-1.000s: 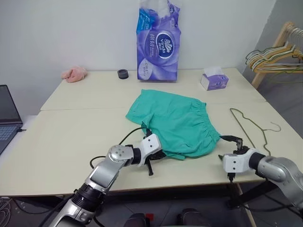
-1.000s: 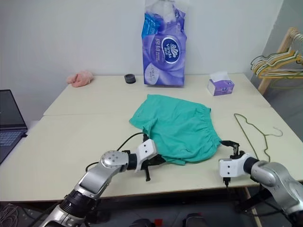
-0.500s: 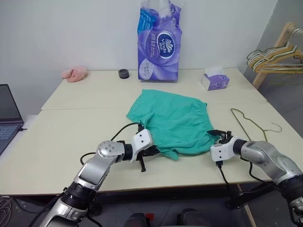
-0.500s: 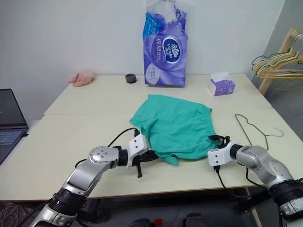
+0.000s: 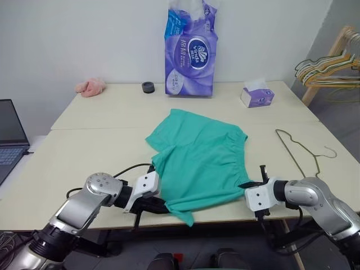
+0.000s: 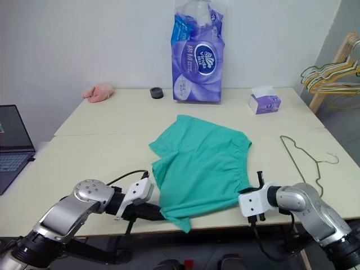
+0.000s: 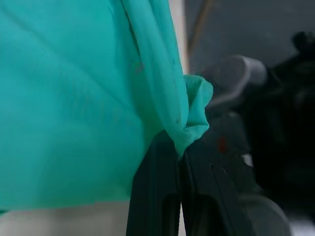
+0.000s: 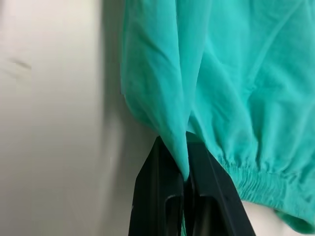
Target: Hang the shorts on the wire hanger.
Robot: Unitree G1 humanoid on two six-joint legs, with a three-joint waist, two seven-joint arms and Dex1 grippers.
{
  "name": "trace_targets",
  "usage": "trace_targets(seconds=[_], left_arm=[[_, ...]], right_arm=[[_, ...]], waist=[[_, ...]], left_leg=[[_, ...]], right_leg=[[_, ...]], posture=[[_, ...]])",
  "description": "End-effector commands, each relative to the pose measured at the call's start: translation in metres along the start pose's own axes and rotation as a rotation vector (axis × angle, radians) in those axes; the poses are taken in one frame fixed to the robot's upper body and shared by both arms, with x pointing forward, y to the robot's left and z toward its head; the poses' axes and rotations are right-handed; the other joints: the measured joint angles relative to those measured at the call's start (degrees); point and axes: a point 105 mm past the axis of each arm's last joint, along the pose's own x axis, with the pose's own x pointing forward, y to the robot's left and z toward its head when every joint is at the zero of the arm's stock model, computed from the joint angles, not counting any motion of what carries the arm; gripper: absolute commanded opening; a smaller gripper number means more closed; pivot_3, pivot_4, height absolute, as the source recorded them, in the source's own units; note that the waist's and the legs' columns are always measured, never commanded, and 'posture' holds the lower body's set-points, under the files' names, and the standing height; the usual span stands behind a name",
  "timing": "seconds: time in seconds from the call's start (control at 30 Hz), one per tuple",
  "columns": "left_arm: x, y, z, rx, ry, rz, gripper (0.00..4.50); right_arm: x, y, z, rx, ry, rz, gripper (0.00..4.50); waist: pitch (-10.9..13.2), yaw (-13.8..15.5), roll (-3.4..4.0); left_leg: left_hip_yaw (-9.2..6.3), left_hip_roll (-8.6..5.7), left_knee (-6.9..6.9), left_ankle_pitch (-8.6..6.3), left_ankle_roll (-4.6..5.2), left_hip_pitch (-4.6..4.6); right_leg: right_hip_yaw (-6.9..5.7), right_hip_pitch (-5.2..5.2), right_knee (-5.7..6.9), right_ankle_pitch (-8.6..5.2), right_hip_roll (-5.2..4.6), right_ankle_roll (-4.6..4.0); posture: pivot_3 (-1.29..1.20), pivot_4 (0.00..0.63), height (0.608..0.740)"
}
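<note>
Both grippers have drawn back toward the near worktop (image 5: 84,146) edge, dragging the shorts (image 5: 197,160) with them. Left gripper (image 5: 160,207) pinches the near leg corner; right gripper (image 5: 245,184), now clamped, pinches the waistband end. Beyond the right gripper, the wire hanger (image 5: 301,147) lies apart from the fabric.

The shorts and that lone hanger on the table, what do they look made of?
The shorts look like soft, thin matte woven or knit cloth: they wrinkle, fold at the pinched edges and gather along an elastic waistband. The hanger looks like thin bent metal wire with a dull olive-grey finish, though a coating cannot be ruled out.
</note>
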Motion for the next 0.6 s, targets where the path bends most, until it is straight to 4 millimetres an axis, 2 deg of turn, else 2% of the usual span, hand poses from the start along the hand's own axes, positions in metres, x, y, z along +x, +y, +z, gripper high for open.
trace_targets(seconds=[0.03,0.23,0.3,0.5,0.6], left_arm=[[-0.001,-0.019,0.005,-0.016,0.007,-0.113,0.0],[0.002,-0.028,0.006,-0.028,0.002,-0.143,0.0],[0.004,-0.029,0.008,-0.034,-0.011,-0.144,0.0],[0.01,-0.032,0.003,-0.04,-0.02,-0.139,0.0],[0.013,-0.03,0.005,-0.075,-0.044,-0.115,0.71]], right_arm=[[-0.021,0.0,0.001,0.034,0.038,0.049,0.02],[-0.026,0.007,0.007,0.052,0.041,0.096,0.02],[-0.026,0.008,0.01,0.053,0.032,0.105,0.02],[-0.025,0.017,0.022,0.065,-0.015,0.171,0.02],[-0.026,0.013,0.022,0.03,-0.012,0.161,0.71]], waist=[[0.03,0.02,-0.05],[0.25,-0.16,-0.12],[0.31,-0.21,-0.13],[0.37,-0.16,-0.14],[0.39,-0.14,-0.15]], left_leg=[[0.0,0.0,0.0,0.0,0.0,0.03],[0.01,0.06,-0.01,0.0,0.0,0.08],[0.02,0.06,-0.03,0.0,-0.01,0.06],[0.01,0.06,-0.07,-0.02,-0.02,0.03],[0.02,0.07,-0.05,-0.02,-0.02,0.03]], right_leg=[[0.0,0.0,-0.01,0.0,0.0,0.0],[-0.06,-0.02,0.02,-0.21,0.01,-0.37],[-0.08,-0.02,0.02,-0.08,0.01,-0.13],[-0.09,-0.03,0.0,-0.07,0.01,-0.11],[-0.09,-0.04,0.0,-0.07,0.01,-0.11]], posture=[[-0.11,0.022,0.74],[-0.11,0.026,0.74],[-0.12,0.027,0.74],[-0.11,0.028,0.74],[-0.11,0.028,0.74]])
